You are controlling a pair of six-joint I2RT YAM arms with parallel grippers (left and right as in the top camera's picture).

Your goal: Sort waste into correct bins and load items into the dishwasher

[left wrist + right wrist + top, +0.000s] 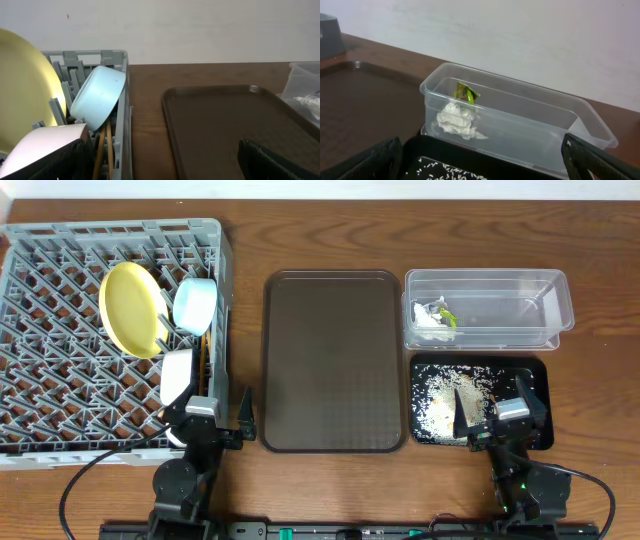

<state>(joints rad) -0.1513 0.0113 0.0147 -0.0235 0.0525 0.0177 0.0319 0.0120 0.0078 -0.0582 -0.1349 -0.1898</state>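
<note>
Black-fingered, both hands gape wide, grasping nothing: left hand (215, 420) at the near corner of the grey lattice dish rack (60, 360), right hand (492, 415) over the black tray (530, 375) of rice crumbs (440, 395). Racked: one round yellow plate (130, 310) on edge, one light blue bowl (195, 305), one white-pinkish bowl (177, 375), two wooden chopsticks (100, 155) pointing rearward. One green-yellow wrapper (465, 93) and one white tissue (456, 120) lie in the clear plastic tub (540, 125).
</note>
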